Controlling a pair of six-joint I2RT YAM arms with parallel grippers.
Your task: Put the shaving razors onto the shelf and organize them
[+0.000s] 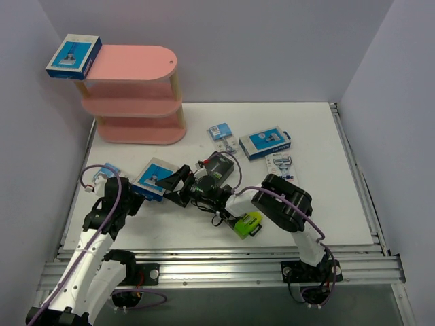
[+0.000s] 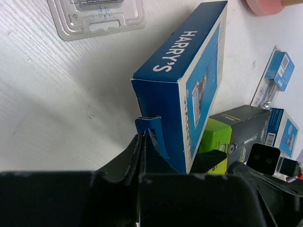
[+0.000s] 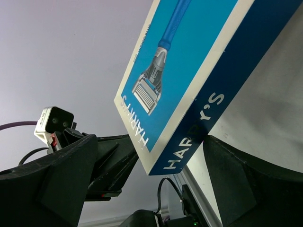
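Note:
A blue-and-white Harry's razor box (image 1: 155,175) is held tilted in the air above the table's front left, between my two grippers. My left gripper (image 2: 143,138) is shut on the end flap of this box (image 2: 189,71). My right gripper (image 3: 151,142) is open, its fingers on either side of a corner of that same end; its right finger (image 3: 251,184) is close against the side. The pink shelf (image 1: 136,102) stands at the back left, with another blue box (image 1: 73,56) on the left end of its top board.
A black box with a lime-green end (image 1: 221,165) lies just right of the held box. A second lime-green end (image 1: 247,224) shows under the right arm. A blue box (image 1: 269,143) and blister packs (image 1: 221,132) (image 1: 281,166) (image 1: 107,170) lie around.

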